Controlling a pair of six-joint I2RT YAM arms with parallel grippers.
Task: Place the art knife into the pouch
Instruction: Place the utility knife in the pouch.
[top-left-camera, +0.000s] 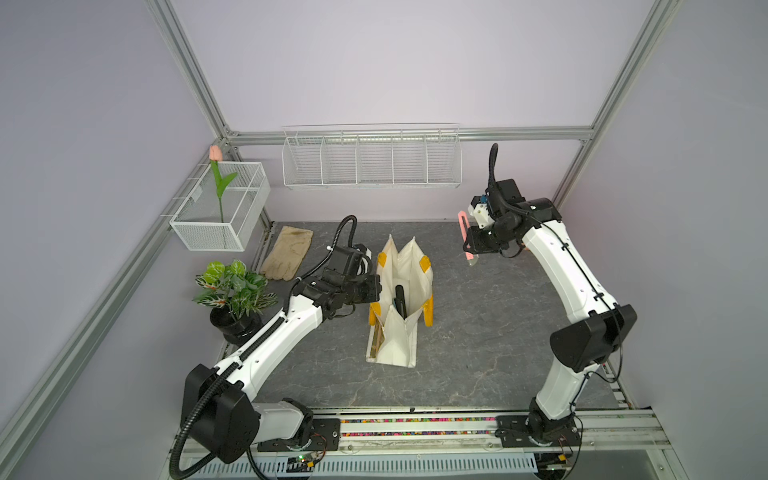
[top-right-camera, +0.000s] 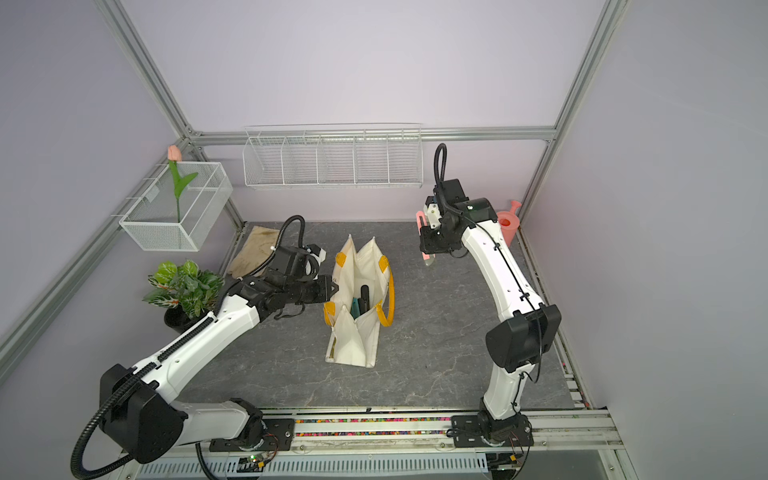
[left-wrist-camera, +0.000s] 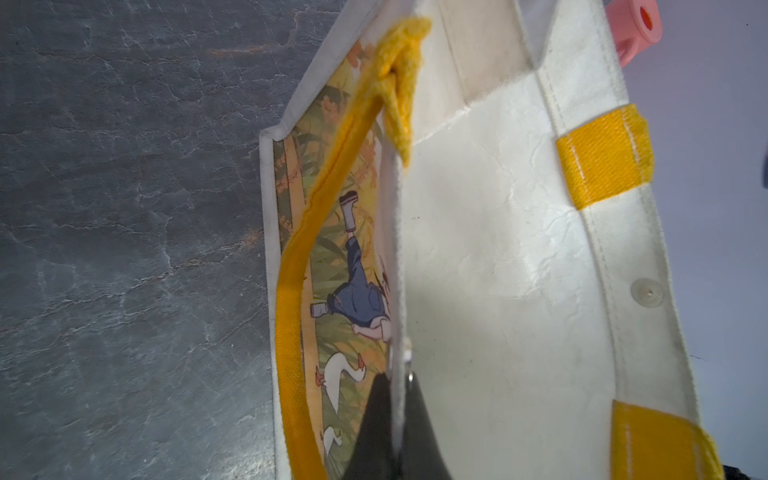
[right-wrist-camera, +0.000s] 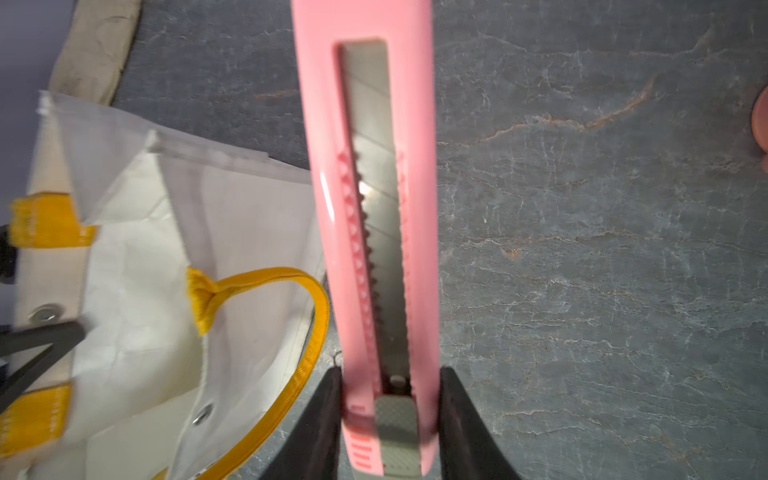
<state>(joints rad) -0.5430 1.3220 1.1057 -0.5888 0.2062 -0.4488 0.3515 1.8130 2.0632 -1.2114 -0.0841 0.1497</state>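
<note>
- two robot arms (top-left-camera: 291, 328)
- two wire baskets (top-left-camera: 371, 166)
- one pouch (top-left-camera: 397, 349) — with two yellow handles (left-wrist-camera: 286, 299)
- one art knife (right-wrist-camera: 365, 208)
- one glove (top-left-camera: 286, 257)
- one potted plant (top-left-camera: 232, 286)
- one tulip (top-left-camera: 215, 153)
- one watering can (top-right-camera: 509, 224)

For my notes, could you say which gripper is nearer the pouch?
Left. The left gripper clamps the pouch by its rim; the right gripper, holding the art knife, hangs apart from it.

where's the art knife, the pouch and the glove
art knife (right-wrist-camera: 378, 208): right wrist view, on the blade in its slot
pouch (top-left-camera: 397, 345): a top view, on its cream end panel
glove (top-left-camera: 286, 253): a top view, on the palm
</note>
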